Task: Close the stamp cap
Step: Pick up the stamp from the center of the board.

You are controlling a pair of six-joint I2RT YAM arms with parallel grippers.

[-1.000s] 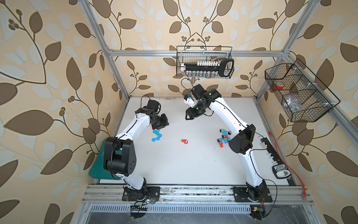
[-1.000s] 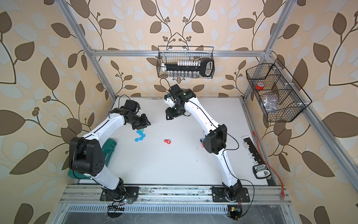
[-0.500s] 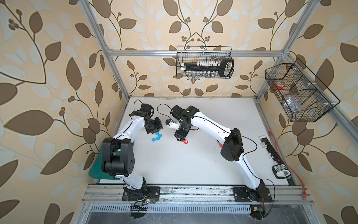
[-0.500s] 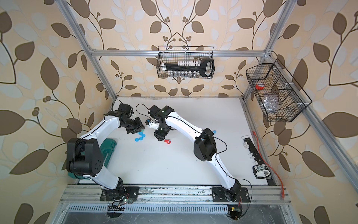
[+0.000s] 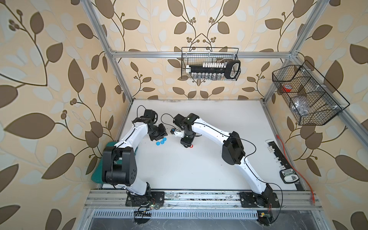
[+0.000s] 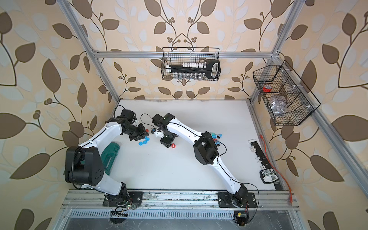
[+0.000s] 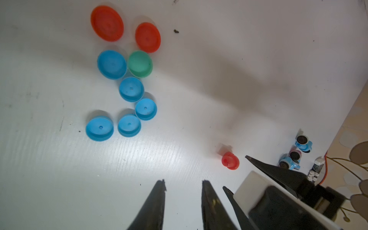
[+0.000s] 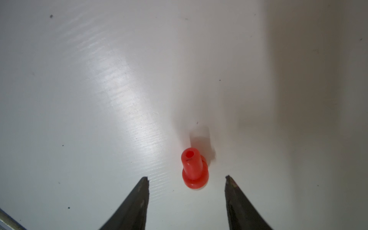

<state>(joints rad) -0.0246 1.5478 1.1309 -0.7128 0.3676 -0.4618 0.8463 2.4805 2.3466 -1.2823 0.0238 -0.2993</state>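
Observation:
A small red stamp [image 8: 194, 169] lies on its side on the white table with its handle to the left, showing in both top views [image 5: 191, 146] [image 6: 173, 146]. My right gripper [image 8: 187, 179] hangs over it, open, with the stamp just ahead of the gap between the fingertips and touching neither. Loose caps lie in a cluster to its left: two red caps [image 7: 107, 23], a green cap [image 7: 140, 63] and several blue caps [image 7: 112, 64]. My left gripper [image 7: 183, 182] is above the table beside the caps, narrowly open and empty. In the left wrist view the stamp [image 7: 230, 161] sits by the right gripper's fingers [image 7: 256, 165].
More stamps, blue and pink [image 7: 302, 142], lie toward the table's right side [image 6: 216, 136]. A green object [image 6: 109, 153] sits by the left arm's base. A black tool strip [image 5: 282, 159] runs along the right edge. Wire baskets [image 5: 210, 63] hang on the back and right walls.
My right arm swung from the back of the table down to the red stamp, and its jaws narrowed a little. The left arm drew back slightly beside the caps.

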